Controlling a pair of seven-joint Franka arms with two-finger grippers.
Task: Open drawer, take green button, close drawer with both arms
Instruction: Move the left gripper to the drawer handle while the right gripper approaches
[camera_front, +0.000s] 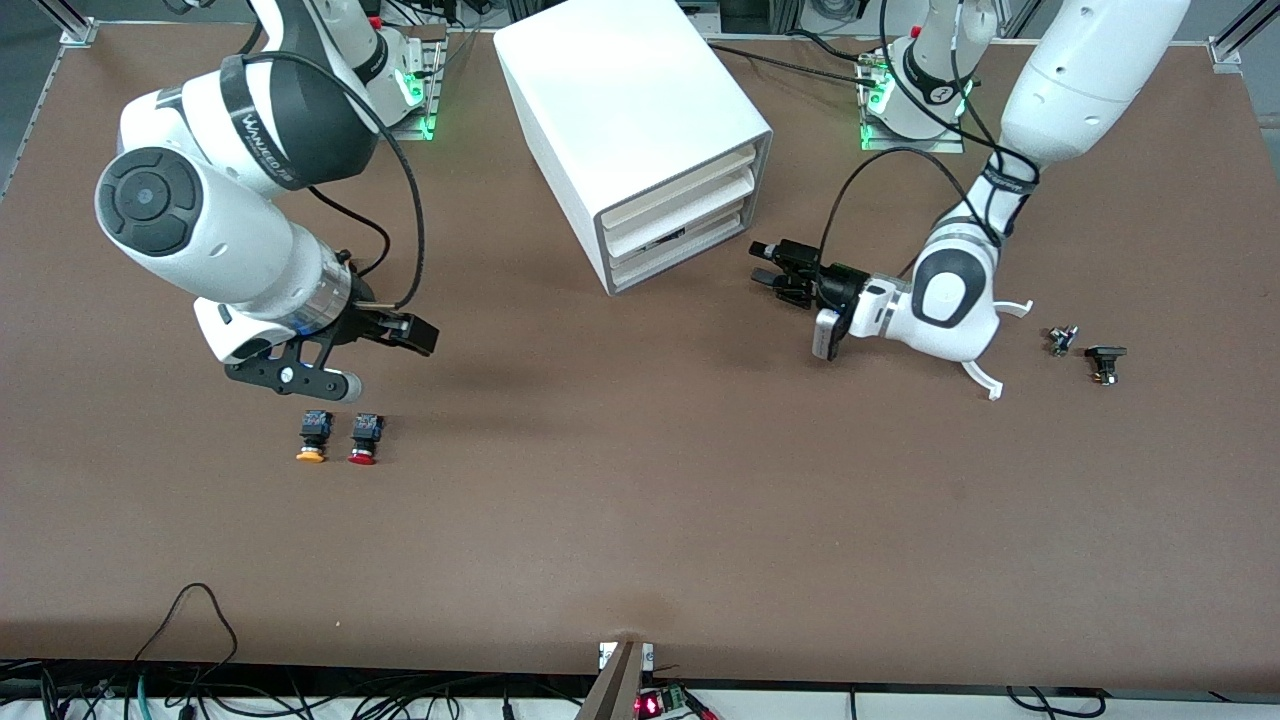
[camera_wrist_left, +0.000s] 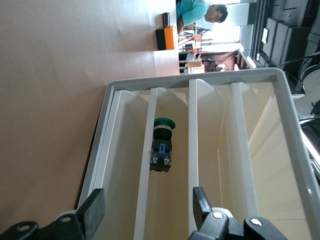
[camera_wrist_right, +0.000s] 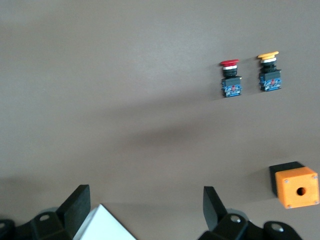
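Note:
The white cabinet (camera_front: 620, 110) stands near the arms' bases, its three drawers facing the left arm's end. The lowest drawer (camera_front: 680, 252) looks about level with the cabinet's frame. The green-capped button (camera_wrist_left: 162, 147) lies on its side inside the cabinet, and shows as a dark spot just above the lowest drawer's front (camera_front: 665, 240). My left gripper (camera_front: 765, 265) is open and empty, level with the drawers and a short way in front of them; its fingers frame the drawer fronts in the left wrist view (camera_wrist_left: 147, 210). My right gripper (camera_front: 405, 332) hangs open and empty over bare table (camera_wrist_right: 145, 200).
An orange-capped button (camera_front: 312, 437) and a red-capped button (camera_front: 365, 438) lie side by side nearer the front camera than my right gripper. Two small dark parts (camera_front: 1062, 340) (camera_front: 1105, 362) lie toward the left arm's end. An orange box (camera_wrist_right: 295, 186) shows in the right wrist view.

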